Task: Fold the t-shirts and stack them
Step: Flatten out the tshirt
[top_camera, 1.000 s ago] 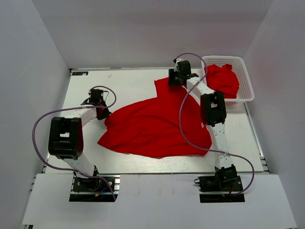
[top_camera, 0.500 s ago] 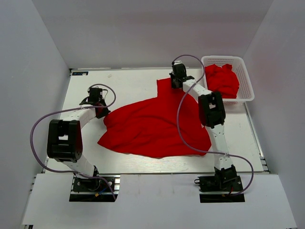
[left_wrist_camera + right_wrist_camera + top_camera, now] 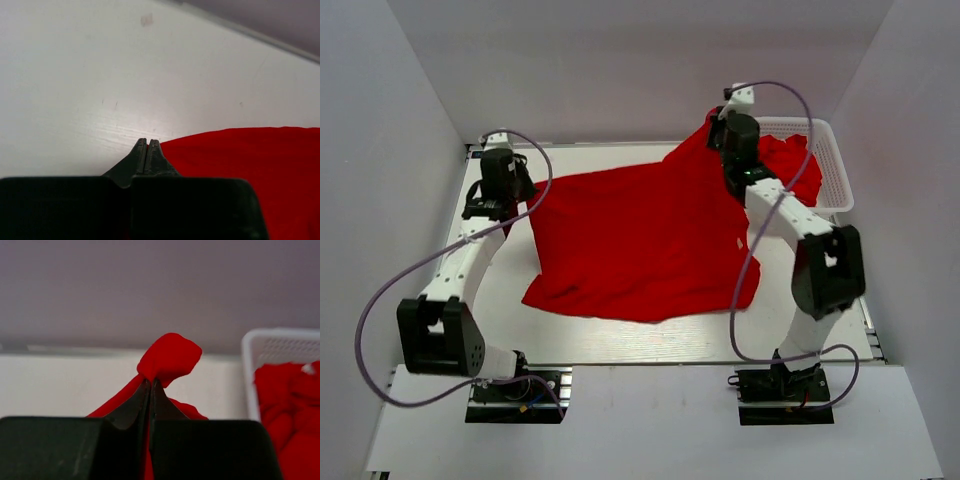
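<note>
Since the left gripper point(image 3: 148, 144) and right gripper point(image 3: 151, 382) each clamp a corner of the t-shirt point(image 3: 640, 240), a red tuft poking past the right tips, it spans between them, likely for spreading flat.

The right claw point(image 3: 151, 382), newly clamped on the bright red soft fabric t-shirt point(image 3: 640, 240), is rising beside the white plastic lattice basket point(image 3: 832, 160); the left claw point(image 3: 147, 142) is stretching it away.

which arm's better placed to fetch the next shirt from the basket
Right, probably: the right gripper sits beside the basket; the left gripper is far across. Both pinch the spread shirt.
</note>
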{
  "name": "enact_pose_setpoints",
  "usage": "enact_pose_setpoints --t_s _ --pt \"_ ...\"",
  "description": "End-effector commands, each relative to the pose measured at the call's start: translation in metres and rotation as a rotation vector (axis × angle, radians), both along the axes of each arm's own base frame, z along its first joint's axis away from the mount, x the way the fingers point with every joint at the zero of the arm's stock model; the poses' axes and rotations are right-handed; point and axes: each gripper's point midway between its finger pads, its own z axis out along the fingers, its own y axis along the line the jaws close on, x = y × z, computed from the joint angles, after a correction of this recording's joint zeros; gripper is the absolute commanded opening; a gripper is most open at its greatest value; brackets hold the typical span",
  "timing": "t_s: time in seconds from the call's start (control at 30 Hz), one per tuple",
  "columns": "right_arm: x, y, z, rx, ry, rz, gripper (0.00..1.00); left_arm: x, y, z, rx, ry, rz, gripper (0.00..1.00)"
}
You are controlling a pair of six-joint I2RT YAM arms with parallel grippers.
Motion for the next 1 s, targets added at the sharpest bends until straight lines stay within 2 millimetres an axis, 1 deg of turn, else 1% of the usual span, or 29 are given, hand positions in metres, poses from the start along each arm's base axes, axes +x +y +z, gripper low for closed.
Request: enact_pose_setpoints --t_s 0.0,0.03,0.07,0.1,0.13,0.17,0.2,0.27,0.3,0.33,0.4,0.43,0.47,0.5,0.53,0.57,0.6,0.63,0.67,0.7,0.73,0.77,0.8,0.83,0.87,0.9,0.93,0.97 --pt "-0.027 -0.039 0.117 0.056 -0.311 -0.132 0.00 -0.005 0.004 0.086 0.041 -0.232 -0.007 0.00" --pt "-0.033 -0.043 0.119 0.048 -0.317 -0.140 0.00 -0.009 0.004 0.098 0.047 -0.265 -0.009 0.00" --pt "-0.039 -0.046 0.126 0.049 -0.330 -0.148 0.00 -0.016 0.005 0.123 0.051 -0.331 -0.010 0.00" --pt "-0.051 -0.053 0.143 0.068 -0.362 -0.160 0.00 -0.021 0.004 0.131 0.059 -0.352 -0.024 0.00" --pt "-0.064 -0.060 0.160 0.038 -0.399 -0.165 0.00 -0.025 0.003 0.147 0.053 -0.395 -0.034 0.00" --pt "-0.071 -0.063 0.162 0.023 -0.408 -0.164 0.00 -0.030 0.003 0.160 0.063 -0.425 -0.036 0.00" --pt "-0.086 -0.067 0.184 0.028 -0.455 -0.162 0.00 -0.041 0.003 0.175 0.070 -0.464 -0.047 0.00" --pt "-0.115 -0.077 0.214 0.028 -0.520 -0.156 0.00 -0.053 0.000 0.203 0.086 -0.531 -0.075 0.00" --pt "-0.123 -0.079 0.222 0.028 -0.536 -0.154 0.00 -0.059 -0.001 0.215 0.082 -0.562 -0.085 0.00" --pt "-0.145 -0.084 0.242 0.038 -0.574 -0.145 0.00 -0.072 -0.003 0.237 0.090 -0.613 -0.106 0.00" --pt "-0.161 -0.089 0.256 0.034 -0.604 -0.132 0.00 -0.087 -0.003 0.257 0.113 -0.653 -0.118 0.00" --pt "-0.184 -0.091 0.274 0.035 -0.639 -0.104 0.00 -0.097 -0.002 0.275 0.112 -0.691 -0.115 0.00" --pt "-0.193 -0.093 0.280 0.033 -0.653 -0.097 0.00 -0.114 -0.002 0.291 0.126 -0.732 -0.123 0.00" --pt "-0.201 -0.095 0.286 0.033 -0.667 -0.091 0.00 -0.124 -0.001 0.303 0.136 -0.767 -0.122 0.00" --pt "-0.219 -0.095 0.298 0.024 -0.691 -0.063 0.00 -0.137 -0.002 0.318 0.148 -0.804 -0.135 0.00" --pt "-0.238 -0.102 0.314 0.039 -0.730 -0.067 0.00 -0.148 -0.006 0.330 0.146 -0.840 -0.158 0.00" --pt "-0.256 -0.108 0.325 0.048 -0.760 -0.064 0.00 -0.169 -0.005 0.348 0.160 -0.891 -0.166 0.00" --pt "-0.265 -0.106 0.332 0.033 -0.781 -0.037 0.00 -0.180 -0.005 0.359 0.161 -0.924 -0.163 0.00" --pt "-0.287 -0.111 0.351 0.043 -0.825 -0.029 0.00 -0.190 -0.008 0.366 0.173 -0.943 -0.188 0.00" --pt "-0.300 -0.115 0.356 0.041 -0.832 -0.022 0.00 -0.205 -0.008 0.379 0.184 -0.974 -0.196 0.00" --pt "-0.309 -0.113 0.362 0.034 -0.849 0.004 0.00 -0.217 -0.005 0.389 0.191 -1.000 -0.182 0.00" --pt "-0.334 -0.120 0.379 0.039 -0.886 0.012 0.00 -0.224 -0.008 0.395 0.203 -1.015 -0.206 0.00" --pt "-0.342 -0.121 0.385 0.031 -0.900 0.017 0.00 -0.237 -0.010 0.407 0.216 -1.044 -0.220 0.00" --pt "-0.347 -0.123 0.390 0.027 -0.909 0.018 0.00 -0.245 -0.012 0.414 0.218 -1.060 -0.231 0.00" --pt "-0.363 -0.124 0.400 0.027 -0.934 0.037 0.00 -0.252 -0.016 0.420 0.229 -1.077 -0.259 0.00" --pt "-0.375 -0.130 0.411 0.032 -0.965 0.025 0.00 -0.266 -0.017 0.431 0.233 -1.105 -0.269 0.00" --pt "-0.385 -0.133 0.421 0.029 -0.990 0.022 0.00 -0.272 -0.017 0.437 0.234 -1.124 -0.267 0.00" --pt "-0.392 -0.136 0.425 0.027 -1.003 0.021 0.00 -0.277 -0.018 0.440 0.249 -1.133 -0.276 0.00"
